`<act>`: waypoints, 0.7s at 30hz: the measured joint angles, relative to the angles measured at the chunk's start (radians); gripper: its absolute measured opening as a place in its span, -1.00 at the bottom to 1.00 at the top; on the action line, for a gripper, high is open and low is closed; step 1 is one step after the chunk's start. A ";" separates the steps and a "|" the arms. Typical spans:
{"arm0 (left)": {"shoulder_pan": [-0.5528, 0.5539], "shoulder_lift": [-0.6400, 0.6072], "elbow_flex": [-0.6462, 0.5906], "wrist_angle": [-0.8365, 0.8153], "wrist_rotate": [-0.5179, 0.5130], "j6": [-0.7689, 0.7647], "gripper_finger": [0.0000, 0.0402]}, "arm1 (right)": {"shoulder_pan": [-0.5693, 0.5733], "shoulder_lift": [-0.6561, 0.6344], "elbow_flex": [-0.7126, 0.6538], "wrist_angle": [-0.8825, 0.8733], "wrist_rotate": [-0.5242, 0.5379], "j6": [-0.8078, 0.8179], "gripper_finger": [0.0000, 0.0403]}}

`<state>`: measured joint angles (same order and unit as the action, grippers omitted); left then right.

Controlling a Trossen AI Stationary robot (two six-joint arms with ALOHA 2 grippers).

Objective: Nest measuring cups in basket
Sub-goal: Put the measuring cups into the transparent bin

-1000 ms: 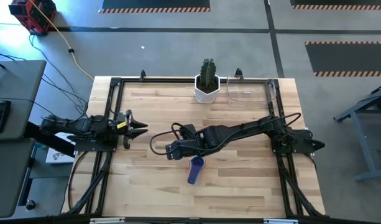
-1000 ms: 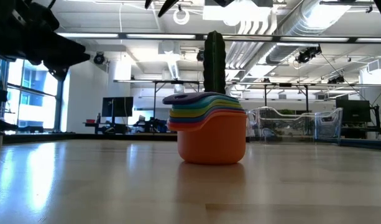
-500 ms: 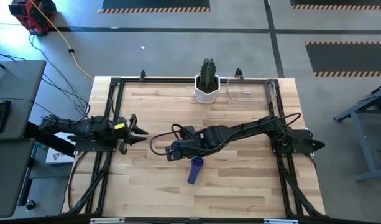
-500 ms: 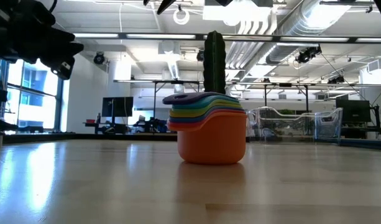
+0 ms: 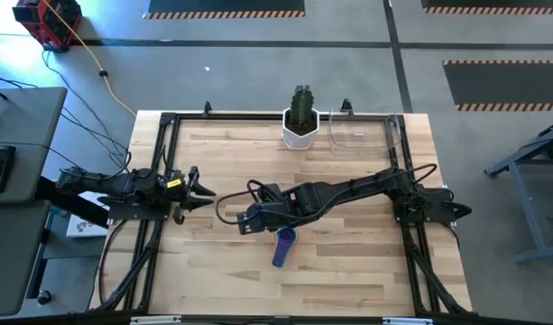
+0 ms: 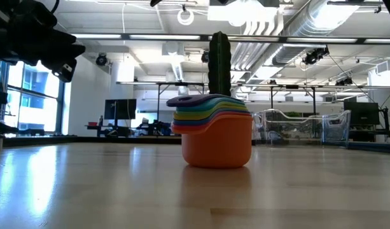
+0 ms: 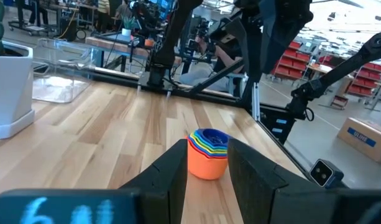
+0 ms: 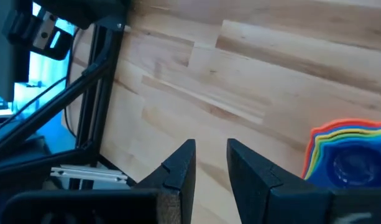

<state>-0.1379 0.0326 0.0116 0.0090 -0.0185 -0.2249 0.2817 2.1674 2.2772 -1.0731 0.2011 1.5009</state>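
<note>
The measuring cups [image 5: 284,242] stand nested in one stack on the table's near middle. In the low view the orange cup [image 6: 217,142] is outermost with its base on the wood, and the purple one [image 6: 193,100] is on top. The clear basket [image 5: 361,132] sits at the far edge, right of the cactus pot. My right gripper [image 5: 241,225] hovers open, just left of the stack and well above the table; its wrist view shows the cups [image 8: 348,155] off to one side. My left gripper [image 5: 207,191] is open near the left edge, pointing at the cups [image 7: 207,153].
A white pot with a cactus [image 5: 300,125] stands at the far edge's middle, beside the basket [image 6: 304,127]. Black frame rails [image 5: 159,171] run along the table's sides. Bare wood lies between the stack and the basket.
My left gripper has turned a little at the wrist. My right gripper has edged slightly toward the table's near side. The stack of cups has stayed where it was.
</note>
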 joint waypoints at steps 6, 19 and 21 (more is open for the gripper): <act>0.000 0.000 0.000 0.000 0.000 0.000 -0.48 | 0.000 -0.001 0.000 -0.001 -0.013 0.021 -0.59; 0.000 0.000 0.000 0.001 0.000 0.000 -0.48 | 0.005 -0.069 0.000 -0.023 0.002 -0.025 -0.59; 0.000 0.000 0.000 0.001 0.000 0.000 -0.48 | 0.009 -0.069 0.000 -0.040 -0.035 0.002 -0.59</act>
<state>-0.1379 0.0326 0.0120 0.0099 -0.0189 -0.2249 0.2904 2.0983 2.2772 -1.1132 0.1665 1.5029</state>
